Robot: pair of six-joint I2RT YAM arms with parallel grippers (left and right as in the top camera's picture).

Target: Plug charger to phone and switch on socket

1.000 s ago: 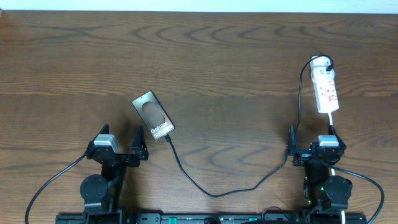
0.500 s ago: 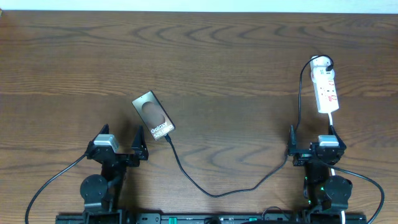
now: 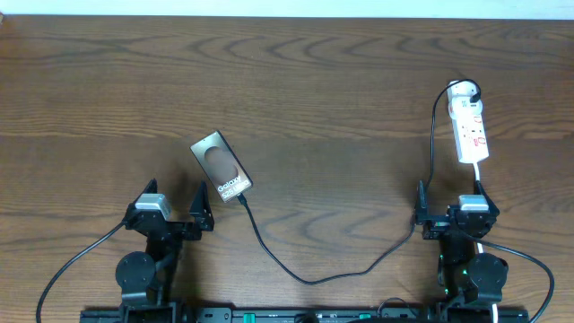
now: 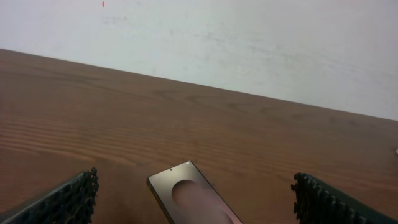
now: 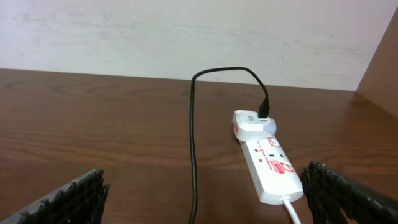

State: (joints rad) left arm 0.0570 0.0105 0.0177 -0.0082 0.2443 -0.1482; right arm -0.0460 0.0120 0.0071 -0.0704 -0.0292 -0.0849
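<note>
The phone (image 3: pixel 221 167) lies flat and slanted on the wooden table, left of centre, just beyond my left gripper (image 3: pixel 175 203). That gripper is open and holds nothing; in the left wrist view the phone (image 4: pixel 194 200) lies between and beyond its fingers (image 4: pixel 68 200). The black charger (image 3: pixel 309 279) cable meets the phone's near end, loops toward me, then runs up the right side to a white adapter (image 3: pixel 461 90) on the socket (image 3: pixel 471 128). My right gripper (image 3: pixel 449 201) is open and empty, short of the socket (image 5: pixel 272 167) and the charger (image 5: pixel 193 149).
The socket's white cord (image 5: pixel 292 210) trails back toward my right arm. The table's far edge meets a pale wall (image 5: pixel 186 31). Bare wood (image 3: pixel 341 108) lies between the phone and the socket.
</note>
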